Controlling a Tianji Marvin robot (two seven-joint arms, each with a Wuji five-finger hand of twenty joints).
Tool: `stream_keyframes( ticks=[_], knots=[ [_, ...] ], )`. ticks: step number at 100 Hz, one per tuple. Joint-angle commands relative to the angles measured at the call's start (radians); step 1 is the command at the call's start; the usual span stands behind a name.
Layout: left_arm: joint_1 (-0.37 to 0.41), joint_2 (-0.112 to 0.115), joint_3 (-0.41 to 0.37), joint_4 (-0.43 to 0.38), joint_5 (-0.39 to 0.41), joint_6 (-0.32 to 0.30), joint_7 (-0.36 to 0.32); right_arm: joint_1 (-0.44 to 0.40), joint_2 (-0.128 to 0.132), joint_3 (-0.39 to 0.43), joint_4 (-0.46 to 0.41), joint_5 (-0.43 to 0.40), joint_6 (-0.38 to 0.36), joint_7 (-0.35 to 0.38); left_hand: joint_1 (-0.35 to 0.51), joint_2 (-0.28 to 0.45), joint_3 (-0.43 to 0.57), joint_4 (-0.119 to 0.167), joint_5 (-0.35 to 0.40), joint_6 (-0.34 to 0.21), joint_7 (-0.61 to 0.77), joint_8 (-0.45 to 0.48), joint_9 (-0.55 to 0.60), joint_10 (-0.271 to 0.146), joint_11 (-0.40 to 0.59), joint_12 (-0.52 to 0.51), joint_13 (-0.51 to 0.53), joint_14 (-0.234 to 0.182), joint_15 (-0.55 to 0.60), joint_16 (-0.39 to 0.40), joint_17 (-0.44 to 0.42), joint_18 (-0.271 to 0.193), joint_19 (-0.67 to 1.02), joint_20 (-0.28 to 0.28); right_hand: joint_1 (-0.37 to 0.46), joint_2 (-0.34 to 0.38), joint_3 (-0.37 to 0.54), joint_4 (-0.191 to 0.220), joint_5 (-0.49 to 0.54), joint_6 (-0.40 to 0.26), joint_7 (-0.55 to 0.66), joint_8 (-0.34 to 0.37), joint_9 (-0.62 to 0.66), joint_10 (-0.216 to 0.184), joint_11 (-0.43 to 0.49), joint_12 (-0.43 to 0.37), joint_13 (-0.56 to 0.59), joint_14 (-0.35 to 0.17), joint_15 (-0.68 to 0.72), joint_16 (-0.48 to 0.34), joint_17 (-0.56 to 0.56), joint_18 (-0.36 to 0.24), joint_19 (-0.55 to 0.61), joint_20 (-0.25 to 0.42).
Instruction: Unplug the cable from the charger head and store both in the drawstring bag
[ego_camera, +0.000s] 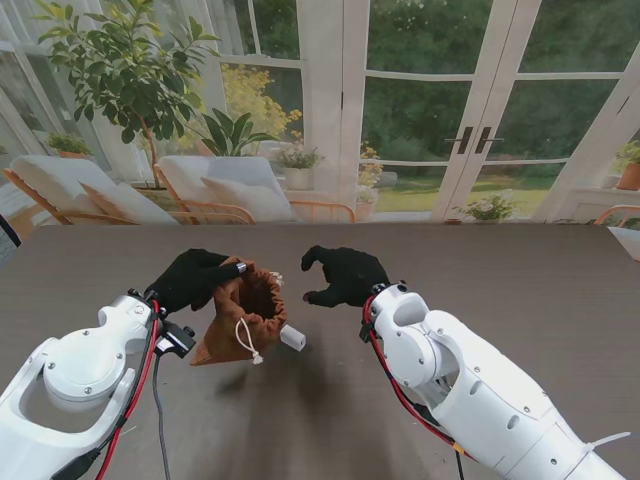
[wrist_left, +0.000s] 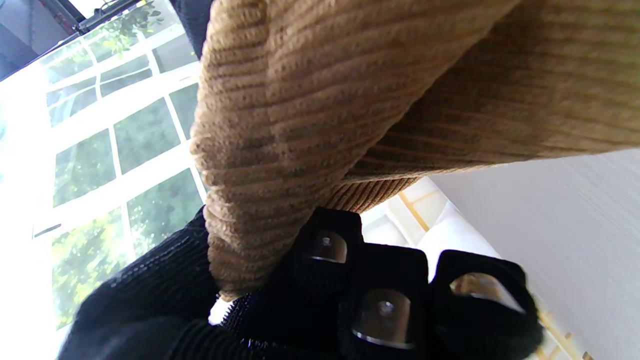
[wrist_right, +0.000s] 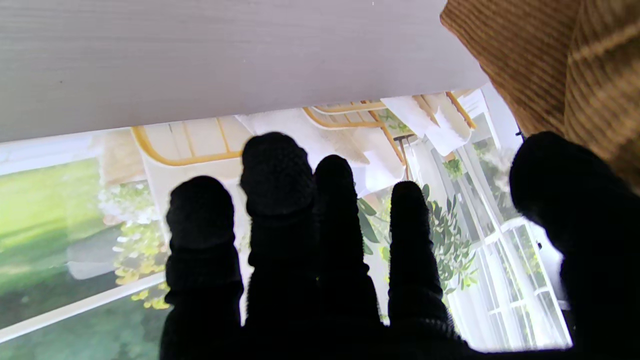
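Landmark: the drawstring bag (ego_camera: 245, 312), brown corduroy, mouth open and turned up and to the right.
Left hand (ego_camera: 195, 279): clamped on the bag's rim at its left side; the left wrist view shows the fingers (wrist_left: 325, 260) pinching a fold of the cloth (wrist_left: 300, 125), so the bag hangs lifted from that edge.
Right hand (ego_camera: 343, 275): just right of the bag's mouth, fingers (wrist_right: 277, 170) spread and curled, holding nothing.
Charger head (ego_camera: 292, 337): small white block on the table (ego_camera: 480, 270), touching or just beside the bag's right lower side, outside it.
Cable: I cannot tell where it is; perhaps already inside the bag.
Cord (ego_camera: 246, 340): white drawstring dangling down the bag's front.
Step in hand, as I judge: fetch the charger head and drop it in.
How to do it well: keep the rim held high and wide, pinch the block by its sides, release it deep inside the mouth.
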Motion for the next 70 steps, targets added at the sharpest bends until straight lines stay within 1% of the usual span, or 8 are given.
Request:
stream_keyframes(
  ticks=[1,10,19,23,31,43,57,70],
  knots=[
    [0.013,-0.001,-0.009,-0.015,-0.003,-0.007,-0.013,0.005,-0.006,-0.016,0.016,-0.013,-0.013,0.021,0.045,0.026,0.025,0.022,0.026,0.156,0.004,0.007,0.049,-0.019,0.02,0.031,0.022,-0.128,0.052,-0.003,0.026,0.014,0.211,0.014,-0.013,-0.06,-0.032,-0.017,0.007,-0.037,-0.016,-0.011,-0.039,-0.012,0.017,0.023,-0.015,-0.023,0.026,0.011,0.125,-0.032,0.01,0.027],
    [0.024,-0.001,-0.019,-0.022,-0.002,-0.012,-0.012,0.017,-0.007,-0.035,0.034,-0.011,-0.023,0.024,0.044,0.025,0.026,0.022,0.026,0.155,0.004,0.007,0.049,-0.019,0.02,0.032,0.022,-0.128,0.052,-0.003,0.027,0.014,0.211,0.015,-0.002,-0.083,-0.02,-0.021,0.025,-0.063,-0.02,-0.011,-0.041,-0.012,0.018,0.029,-0.015,-0.025,0.034,0.014,0.124,-0.035,0.015,0.028],
    [0.033,-0.001,-0.027,-0.026,-0.005,-0.016,-0.011,0.031,-0.006,-0.054,0.054,-0.011,-0.038,0.029,0.044,0.025,0.027,0.023,0.025,0.155,0.003,0.007,0.049,-0.019,0.02,0.032,0.022,-0.128,0.052,-0.003,0.028,0.014,0.211,0.015,0.01,-0.108,-0.001,-0.026,0.033,-0.075,-0.029,-0.013,-0.041,-0.016,0.017,0.032,-0.015,-0.031,0.041,0.017,0.123,-0.04,0.019,0.029],
    [0.036,-0.001,-0.031,-0.028,-0.006,-0.018,-0.011,0.037,-0.007,-0.063,0.065,-0.01,-0.045,0.031,0.043,0.025,0.027,0.022,0.025,0.156,0.003,0.007,0.049,-0.019,0.02,0.032,0.022,-0.128,0.052,-0.003,0.028,0.014,0.211,0.015,0.011,-0.123,0.019,-0.037,0.036,-0.081,-0.034,-0.012,-0.042,-0.017,0.016,0.035,-0.016,-0.031,0.043,0.017,0.122,-0.041,0.022,0.029],
    [0.041,-0.001,-0.037,-0.032,-0.007,-0.021,-0.012,0.051,-0.007,-0.079,0.086,-0.009,-0.063,0.035,0.043,0.026,0.027,0.023,0.025,0.155,0.003,0.007,0.049,-0.019,0.02,0.032,0.022,-0.128,0.052,-0.002,0.028,0.013,0.212,0.015,0.023,-0.151,0.037,-0.041,0.043,-0.098,-0.037,-0.011,-0.042,-0.022,0.016,0.037,-0.014,-0.039,0.049,0.019,0.122,-0.049,0.029,0.031],
    [0.047,0.0,-0.043,-0.038,-0.008,-0.025,-0.013,0.069,-0.008,-0.104,0.118,-0.007,-0.085,0.034,0.042,0.026,0.027,0.023,0.025,0.154,0.003,0.007,0.049,-0.019,0.02,0.032,0.022,-0.128,0.052,-0.002,0.029,0.013,0.212,0.015,0.031,-0.193,0.071,-0.054,0.05,-0.102,-0.039,-0.01,-0.043,-0.025,0.018,0.039,-0.013,-0.046,0.058,0.023,0.121,-0.055,0.039,0.033],
    [0.052,0.0,-0.048,-0.044,-0.008,-0.027,-0.014,0.089,-0.01,-0.133,0.147,-0.011,-0.095,0.035,0.041,0.026,0.027,0.022,0.026,0.153,0.003,0.007,0.049,-0.019,0.02,0.032,0.022,-0.128,0.052,-0.002,0.031,0.012,0.214,0.015,0.027,-0.202,0.084,-0.061,0.058,-0.107,-0.038,-0.01,-0.044,-0.025,0.021,0.041,-0.009,-0.048,0.07,0.027,0.126,-0.061,0.05,0.034],
    [0.055,0.001,-0.05,-0.047,-0.009,-0.028,-0.015,0.106,-0.014,-0.163,0.169,-0.019,-0.088,0.031,0.042,0.026,0.027,0.023,0.024,0.154,0.002,0.006,0.048,-0.02,0.018,0.032,0.022,-0.128,0.052,-0.002,0.032,0.012,0.214,0.014,0.017,-0.198,0.08,-0.064,0.061,-0.101,-0.04,-0.012,-0.042,-0.026,0.024,0.043,-0.004,-0.058,0.08,0.03,0.134,-0.067,0.06,0.034]
  ],
)
